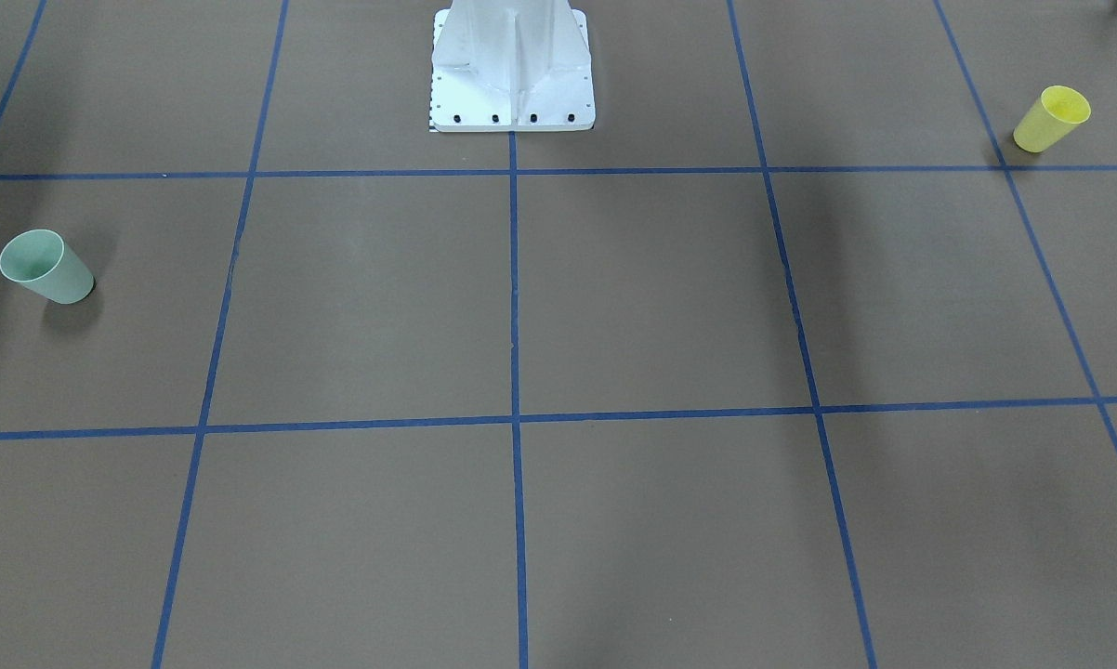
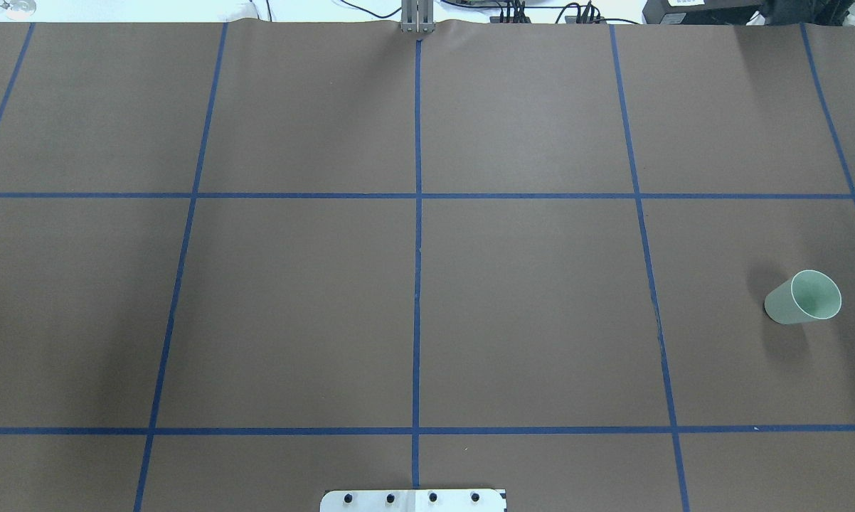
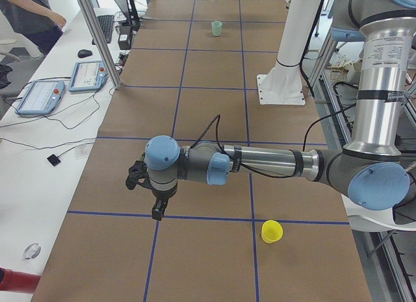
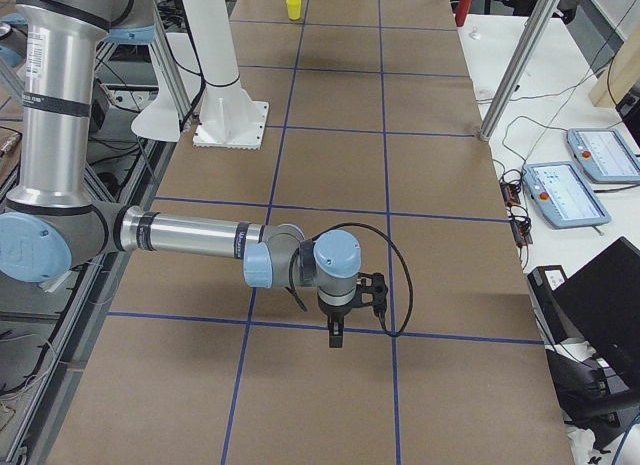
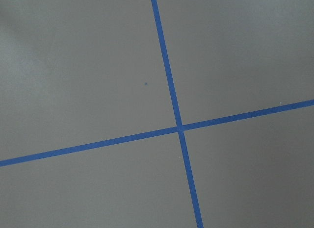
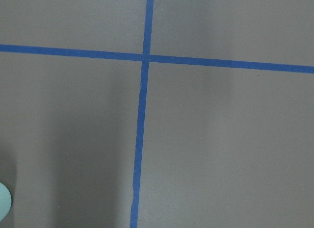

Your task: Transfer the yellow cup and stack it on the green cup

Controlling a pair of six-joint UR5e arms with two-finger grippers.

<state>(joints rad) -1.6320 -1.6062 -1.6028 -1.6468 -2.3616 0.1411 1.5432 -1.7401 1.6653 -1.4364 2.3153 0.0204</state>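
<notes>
The yellow cup (image 1: 1051,119) stands rim up near the table's end on my left side, also seen as the yellow cup (image 3: 272,232) and the yellow cup (image 4: 293,8); the overhead view does not hold it. The green cup (image 1: 45,267) stands rim up at the opposite end, the green cup (image 2: 803,297), (image 3: 216,28). My left gripper (image 3: 156,213) hangs above the table, to the left of the yellow cup in the exterior left view. My right gripper (image 4: 335,337) hovers over a tape line, near the green cup. Whether either gripper is open or shut, I cannot tell.
Blue tape lines (image 2: 417,235) divide the brown table into squares. A white pedestal base (image 1: 512,70) is bolted at the robot's side. Teach pendants (image 3: 39,97) and cables lie on a side bench, with a person (image 3: 32,16) standing beside it.
</notes>
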